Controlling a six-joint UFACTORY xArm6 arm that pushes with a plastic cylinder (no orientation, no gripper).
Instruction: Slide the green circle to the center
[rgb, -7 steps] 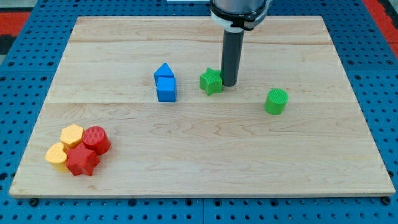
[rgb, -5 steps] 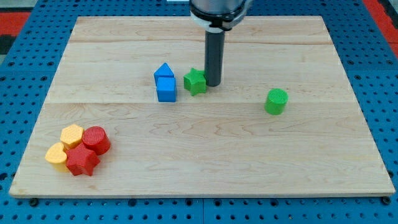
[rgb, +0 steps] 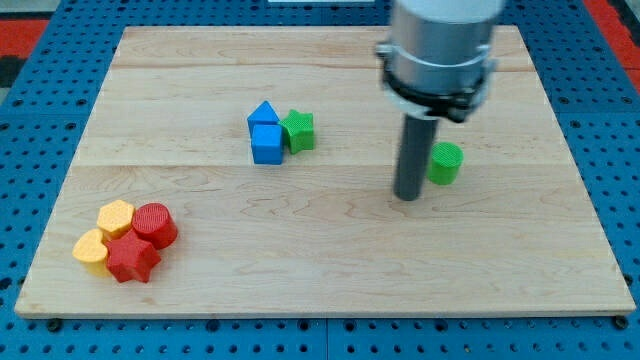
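Observation:
The green circle, a short green cylinder, stands on the wooden board at the view's right of middle. My tip rests on the board just to the left of it and slightly below, and the rod hides part of its left side. I cannot tell whether the rod touches it. A green star sits against the right side of a blue cube, left of the board's middle.
A blue triangle sits right behind the blue cube. At the board's lower left is a cluster: a red cylinder, a red star and two yellow blocks. The arm's body hangs over the upper right.
The green star has been pushed left up against the blue cube. My tip has left it and moved right and down, to beside the green circle, which has not moved.

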